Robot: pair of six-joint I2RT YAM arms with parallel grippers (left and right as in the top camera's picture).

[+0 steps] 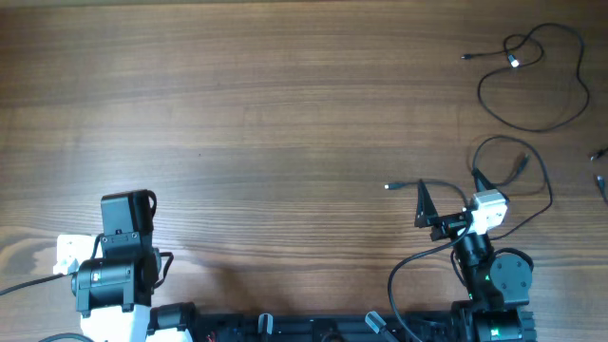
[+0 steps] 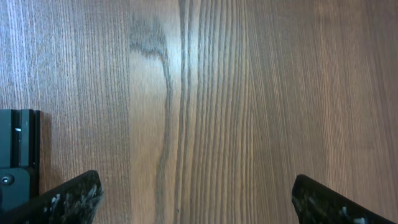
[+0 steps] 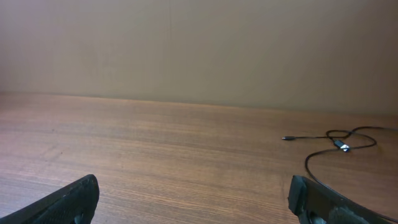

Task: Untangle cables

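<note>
Both my grippers, left gripper point(image 2: 196, 199) and right gripper point(image 3: 193, 199), stand wide apart and hold nothing. The cables point(image 1: 532, 76) lie in loose loops far right, so I judge my right arm is raised to look toward them.

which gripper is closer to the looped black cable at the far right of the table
Right. The right gripper sits just below the looped cable, on the same side. The left gripper is across the table, far to its left.
</note>
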